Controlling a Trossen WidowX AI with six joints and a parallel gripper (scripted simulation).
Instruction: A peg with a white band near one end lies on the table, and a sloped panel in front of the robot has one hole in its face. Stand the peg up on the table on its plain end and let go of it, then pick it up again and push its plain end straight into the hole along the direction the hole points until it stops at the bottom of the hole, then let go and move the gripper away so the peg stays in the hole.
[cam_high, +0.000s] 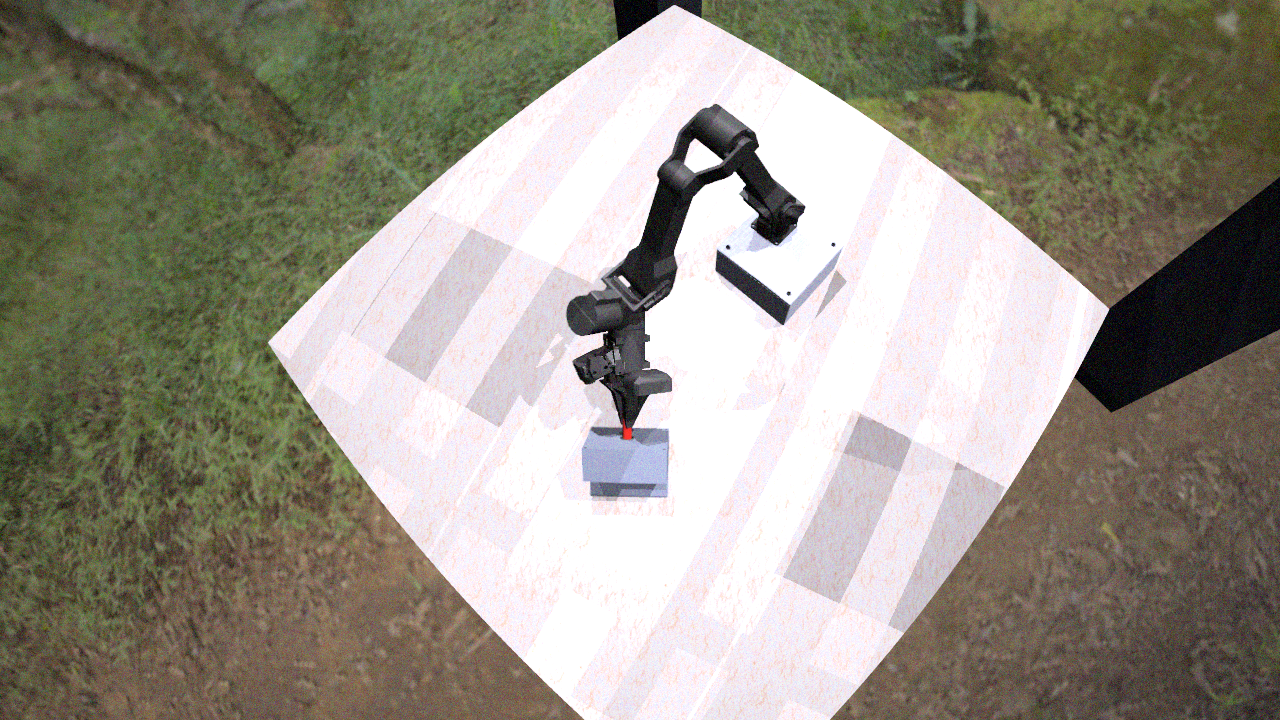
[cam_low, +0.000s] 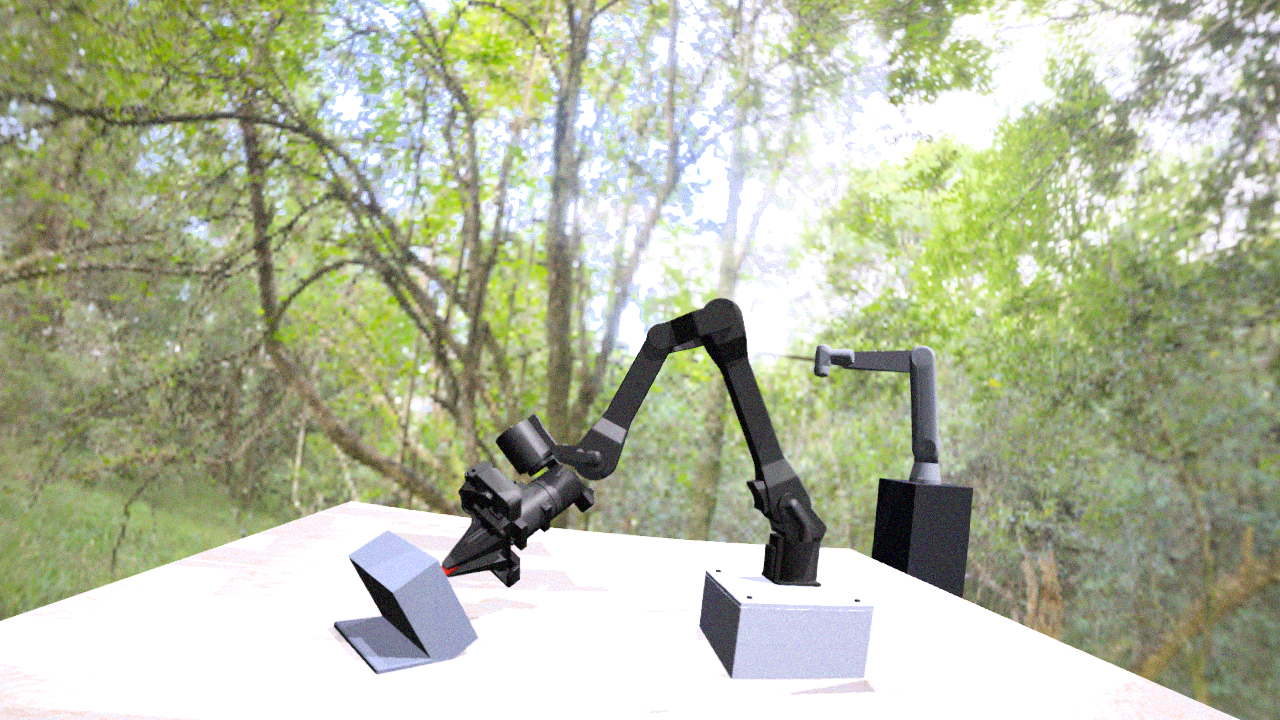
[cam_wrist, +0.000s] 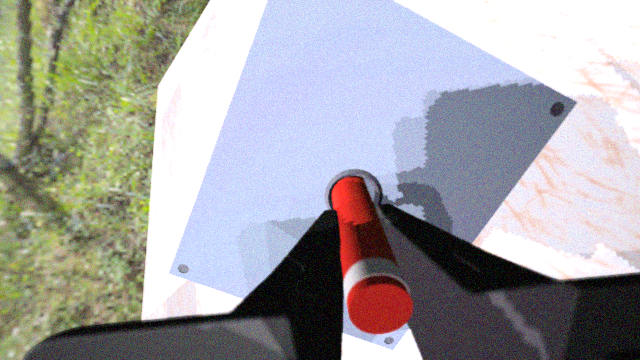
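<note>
The red peg (cam_high: 627, 433) (cam_low: 448, 571) (cam_wrist: 367, 245) is held at a slant. Its white-banded end faces the wrist camera and its plain end is inside the ring of the hole (cam_wrist: 378, 192) in the panel's face. How deep it sits is hidden. The blue-grey sloped panel (cam_high: 626, 463) (cam_low: 429, 600) (cam_wrist: 310, 125) stands on its base plate. My gripper (cam_high: 630, 422) (cam_low: 453, 565) (cam_wrist: 357, 212) is shut on the peg, with its fingertips close to the panel's face. A short piece of red shows between fingertips and panel in the top and exterior views.
The arm's white base box (cam_high: 778, 259) (cam_low: 796, 640) stands on the pale table (cam_high: 716, 573) (cam_low: 581, 662). A second, grey arm (cam_low: 924, 402) on a black pedestal (cam_low: 921, 537) stands beyond the table. Patchy shadows lie over the table and the panel.
</note>
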